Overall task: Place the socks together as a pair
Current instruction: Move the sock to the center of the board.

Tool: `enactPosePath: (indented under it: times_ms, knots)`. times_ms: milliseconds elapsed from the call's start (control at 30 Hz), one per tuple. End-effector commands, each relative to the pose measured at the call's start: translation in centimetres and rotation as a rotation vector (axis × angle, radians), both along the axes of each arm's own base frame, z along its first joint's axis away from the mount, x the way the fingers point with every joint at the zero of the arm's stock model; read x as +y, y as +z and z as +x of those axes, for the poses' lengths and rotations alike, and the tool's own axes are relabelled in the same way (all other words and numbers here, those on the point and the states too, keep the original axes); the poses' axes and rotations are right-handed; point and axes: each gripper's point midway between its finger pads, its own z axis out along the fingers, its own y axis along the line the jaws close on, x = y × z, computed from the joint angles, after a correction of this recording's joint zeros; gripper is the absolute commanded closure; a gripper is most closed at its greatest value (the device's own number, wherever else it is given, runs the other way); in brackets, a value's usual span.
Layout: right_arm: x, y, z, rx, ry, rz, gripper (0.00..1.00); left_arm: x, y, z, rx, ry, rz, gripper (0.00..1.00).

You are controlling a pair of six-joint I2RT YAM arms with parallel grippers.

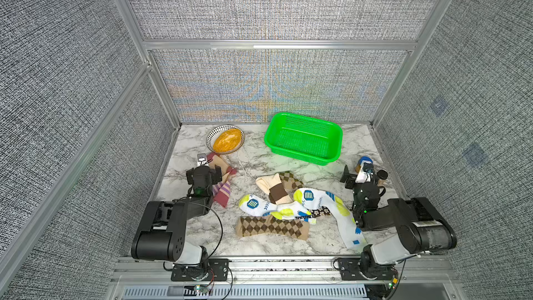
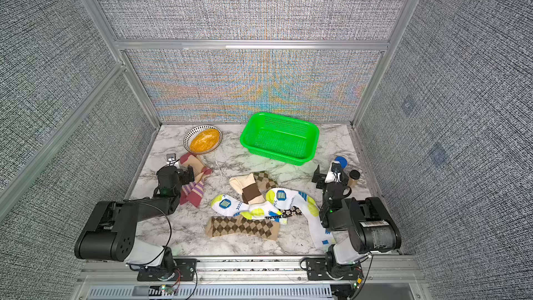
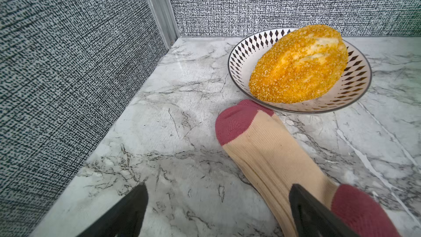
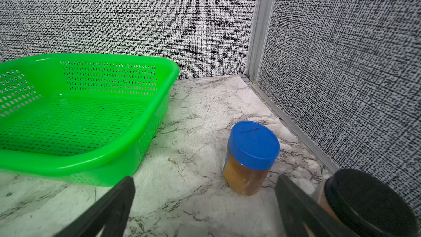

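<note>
Top views: at 9 o'clock the left gripper (image 1: pixel 203 174), wide and empty, hovers over the maroon socks (image 1: pixel 223 190), seemingly paired. At 6 o'clock the other socks (image 1: pixel 288 209) lie jumbled, unpaired; the right gripper (image 4: pixel 205 180), wide and empty, sits at 3 o'clock.

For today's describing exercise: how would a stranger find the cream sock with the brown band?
Start at the green basket. In front of it lies a sock heap, the cream sock at its far edge. It is ribbed, with one solid brown band.
</note>
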Motion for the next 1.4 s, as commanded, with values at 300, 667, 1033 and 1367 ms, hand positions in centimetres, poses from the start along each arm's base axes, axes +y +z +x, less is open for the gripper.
enactPosePath:
  times_ms: [300, 667, 1033, 1367]
  knots:
    - [0.0, 0.3, 0.0, -0.014, -0.002, 0.002, 0.02, 0.0, 0.6, 0.2, -0.025, -0.002, 0.0, 0.01]
    - [0.0, 0.3, 0.0, -0.015, -0.003, 0.002, 0.02, 0.0, 0.6, 0.2, -0.024, -0.003, 0.0, 0.01]
    - [3.7, 5.2, 0.2, -0.004, 0.017, -0.079, 0.02, -0.1, 0.6, 0.2, -0.024, -0.003, 0.0, 0.01]
    - [21.2, 5.3, -2.6, 0.355, 0.671, 0.256, 0.05, 0.0, 0.5, 0.2, -0.023, -0.009, -0.007, 0.01]
